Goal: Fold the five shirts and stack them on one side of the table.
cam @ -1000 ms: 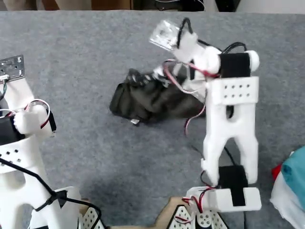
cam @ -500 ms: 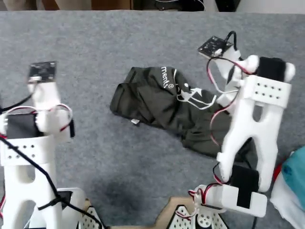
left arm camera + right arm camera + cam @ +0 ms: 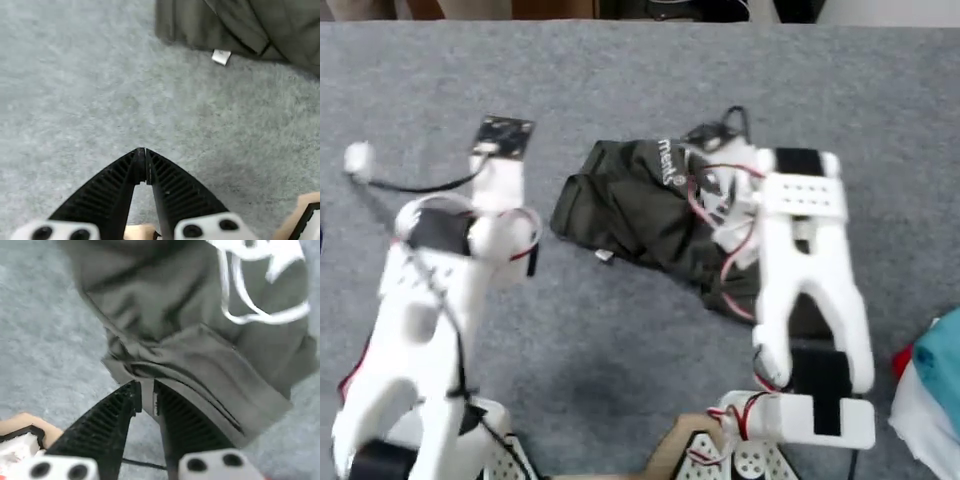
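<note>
A dark olive shirt (image 3: 640,215) with white print lies crumpled in the middle of the grey table, one part spread toward the near right. In the right wrist view my right gripper (image 3: 145,390) sits at a folded hem of the shirt (image 3: 200,330), its fingers slightly parted above the cloth edge. In the high view the right arm (image 3: 800,250) covers the shirt's right part. My left gripper (image 3: 142,167) is shut with nothing in it, above bare carpet a short way from the shirt (image 3: 240,25) and its white tag (image 3: 221,56).
Teal, white and red cloth (image 3: 932,385) lies piled at the table's right edge. Both arm bases stand at the near edge. Grey carpet (image 3: 470,70) stretches open at the far left and along the back.
The right arm pulled the shirt out toward the near right, then came back left over it. The left arm swung right, toward the shirt's left side.
</note>
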Action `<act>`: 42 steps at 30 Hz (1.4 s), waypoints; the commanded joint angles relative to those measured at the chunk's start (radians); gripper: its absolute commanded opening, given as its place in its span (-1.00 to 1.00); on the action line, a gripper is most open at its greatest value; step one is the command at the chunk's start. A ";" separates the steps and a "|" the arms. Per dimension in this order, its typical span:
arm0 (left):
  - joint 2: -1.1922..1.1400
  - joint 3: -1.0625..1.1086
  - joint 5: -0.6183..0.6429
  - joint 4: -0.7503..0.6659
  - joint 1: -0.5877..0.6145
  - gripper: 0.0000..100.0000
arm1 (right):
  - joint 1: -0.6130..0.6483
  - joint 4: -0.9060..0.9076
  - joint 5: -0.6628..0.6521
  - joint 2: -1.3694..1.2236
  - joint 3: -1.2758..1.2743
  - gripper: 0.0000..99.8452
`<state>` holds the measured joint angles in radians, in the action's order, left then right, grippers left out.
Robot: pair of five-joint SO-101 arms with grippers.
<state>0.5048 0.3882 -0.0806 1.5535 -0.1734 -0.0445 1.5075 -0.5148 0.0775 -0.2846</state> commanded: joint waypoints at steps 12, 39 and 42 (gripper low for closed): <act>-0.811 -0.641 0.032 0.011 -0.097 -0.96 | -0.332 -0.098 0.012 -0.252 0.255 -0.89; -1.158 -1.165 0.356 0.152 -0.288 -0.67 | -0.417 0.247 0.014 -0.687 0.843 -0.89; -1.211 -1.169 0.358 0.110 -0.285 -0.67 | -0.410 0.224 0.018 -0.739 0.848 -0.89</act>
<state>-0.6920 -0.7350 0.2693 1.6993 -0.4526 -0.4496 1.7469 -0.4902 -0.6375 0.5071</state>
